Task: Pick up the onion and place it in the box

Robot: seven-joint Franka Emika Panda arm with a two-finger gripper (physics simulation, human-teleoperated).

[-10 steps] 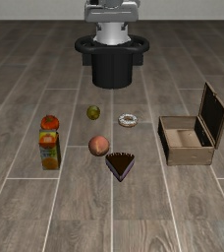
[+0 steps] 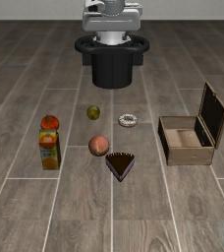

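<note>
A pinkish-orange round thing (image 2: 98, 145), which I take for the onion, lies on the wooden floor left of centre. A smaller olive-yellow round thing (image 2: 93, 112) lies just behind it. The brown wooden box (image 2: 187, 141) stands at the exterior view's right, its lid (image 2: 213, 111) tilted up and back and its inside showing bare. My gripper (image 2: 112, 14) hangs at the top edge above the black base (image 2: 112, 61), far from the onion and the box, holding nothing that I can see.
A dark chocolate cake slice (image 2: 120, 164) lies right in front of the onion. A ring-shaped donut (image 2: 129, 120) sits between the onion and the box. At the left stand an orange juice carton (image 2: 49, 151) and a red tomato (image 2: 50, 123).
The arm's grey-white head at the top edge has shifted slightly downward. None of the things on the floor has moved.
</note>
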